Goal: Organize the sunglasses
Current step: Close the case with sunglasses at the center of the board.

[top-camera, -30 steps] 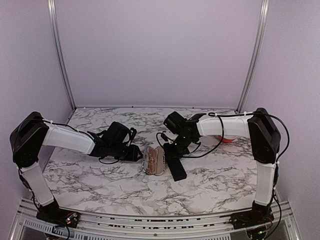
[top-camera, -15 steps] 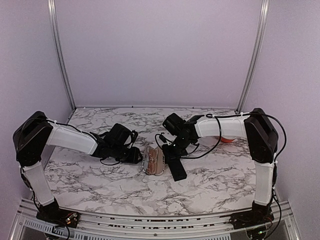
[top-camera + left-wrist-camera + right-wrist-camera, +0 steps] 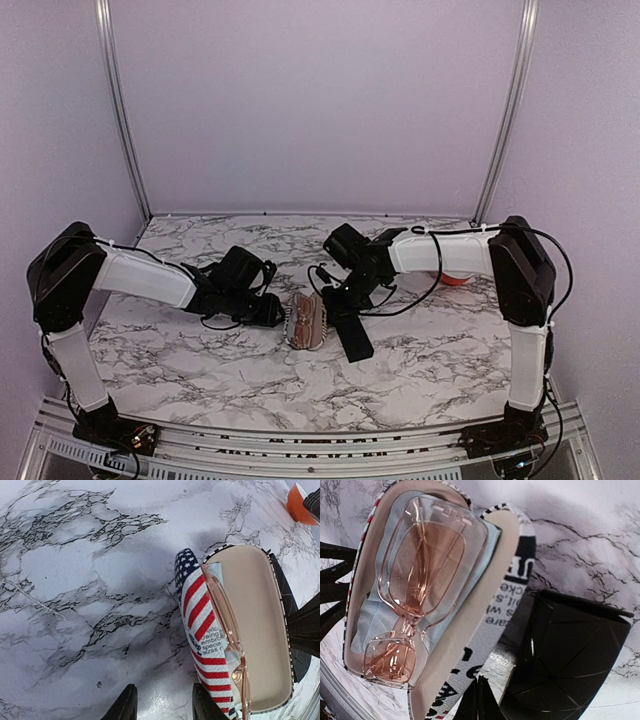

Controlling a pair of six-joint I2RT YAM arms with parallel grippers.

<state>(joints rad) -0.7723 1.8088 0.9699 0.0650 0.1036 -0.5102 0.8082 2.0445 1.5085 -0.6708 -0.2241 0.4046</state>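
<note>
A pair of sunglasses (image 3: 420, 570) with a clear pinkish frame and rosy lenses lies on a pale blue cloth inside the open stars-and-stripes case (image 3: 308, 322). In the left wrist view the sunglasses (image 3: 227, 625) show edge-on above the case's striped wall (image 3: 197, 625). My left gripper (image 3: 162, 707) is open over bare marble, its right finger beside that wall. My right gripper (image 3: 482, 700) is shut and empty, its tips low between the case's raised lid (image 3: 495, 625) and the black case (image 3: 570, 665).
The black oblong case (image 3: 354, 338) lies just right of the patterned case on the marble table (image 3: 200, 370). An orange object (image 3: 455, 278) sits behind the right forearm near the right wall. Both arms reach inward toward the table's middle.
The right wrist has crept slightly left toward the patterned case. The left arm has barely shifted. The case stays open with the sunglasses inside.
</note>
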